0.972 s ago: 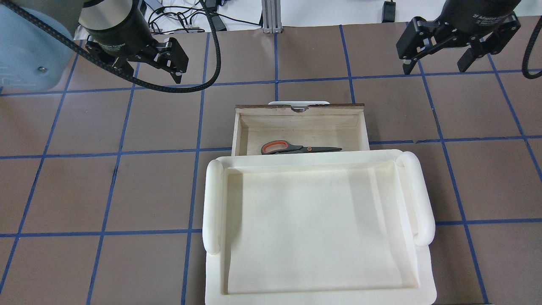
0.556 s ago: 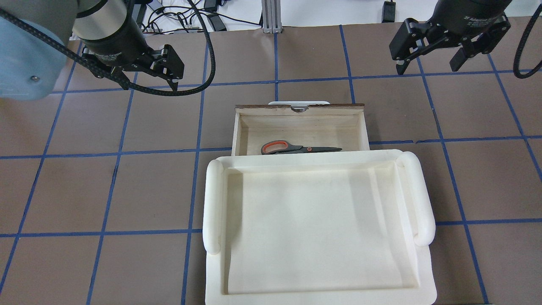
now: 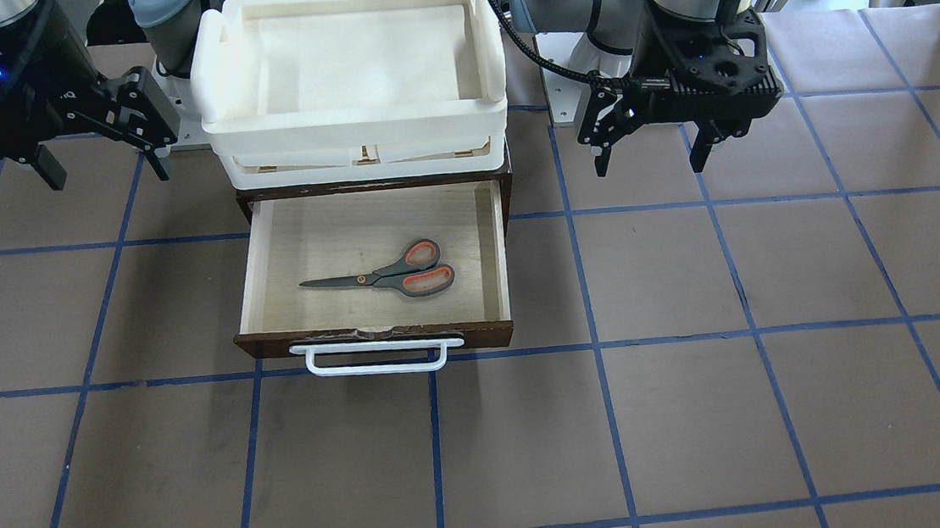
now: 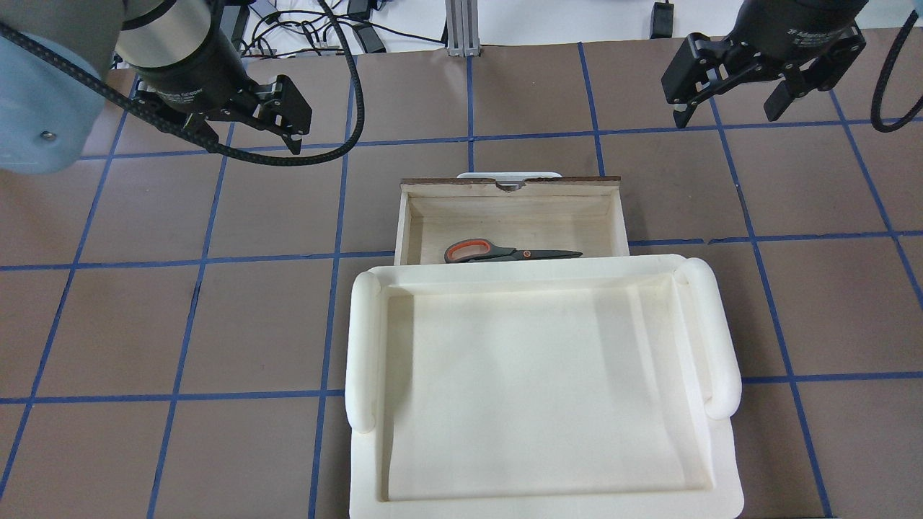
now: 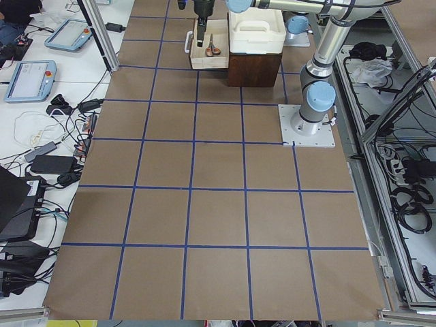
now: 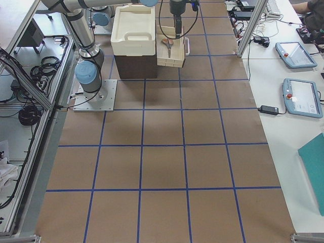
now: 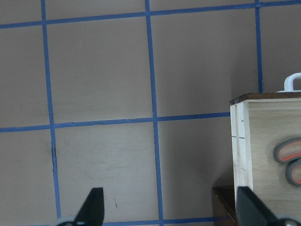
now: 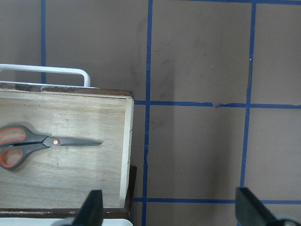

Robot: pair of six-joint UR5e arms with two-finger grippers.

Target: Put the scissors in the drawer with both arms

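The scissors (image 3: 390, 278) lie flat inside the open drawer (image 3: 374, 337), blades toward the robot's right. They also show in the overhead view (image 4: 505, 252), the right wrist view (image 8: 33, 143) and, handles only, the left wrist view (image 7: 291, 162). The drawer (image 4: 508, 189) is pulled out, its white handle (image 3: 377, 364) on the far side from the robot. My left gripper (image 3: 648, 165) (image 4: 245, 144) hangs open and empty, beside and above the drawer on its left. My right gripper (image 3: 109, 176) (image 4: 725, 119) hangs open and empty on its right. Neither touches anything.
A white foam tray (image 4: 360, 339) sits on top of the dark cabinet (image 5: 253, 68) that the drawer slides out of. A black cable (image 4: 346, 108) loops from the left wrist. Cables and a metal post (image 4: 461, 29) lie past the table's far edge.
Both grippers have shifted slightly: the left one toward the overhead view's lower edge, the right one a little left. The scissors and drawer have not moved.
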